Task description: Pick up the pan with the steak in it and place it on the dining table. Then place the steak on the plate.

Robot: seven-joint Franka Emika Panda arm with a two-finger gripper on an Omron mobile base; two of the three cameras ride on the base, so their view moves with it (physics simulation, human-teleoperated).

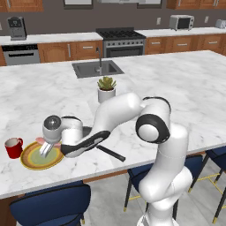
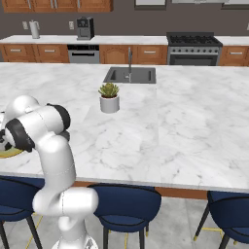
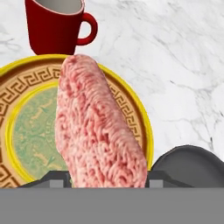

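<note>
My gripper (image 3: 107, 181) is shut on the steak (image 3: 98, 131), a pinkish-red slab standing up between the dark fingertips. It hangs over the plate (image 3: 26, 131), whose rim is yellow-orange and centre pale green. In the left base view the gripper (image 1: 46, 150) points down over the plate (image 1: 31, 160) near the front left edge of the dining table (image 1: 176, 88). The dark pan (image 3: 192, 166) rests on the marble right beside the plate. My arm hides most of it in the left base view, where its black handle (image 1: 112, 153) sticks out to the right.
A red mug (image 1: 13, 148) stands just left of the plate, touching distance from its rim (image 3: 54, 26). A small potted plant (image 1: 106, 89) and the sink (image 1: 97, 68) sit farther back on the island. Blue stools (image 1: 48, 205) line the near edge.
</note>
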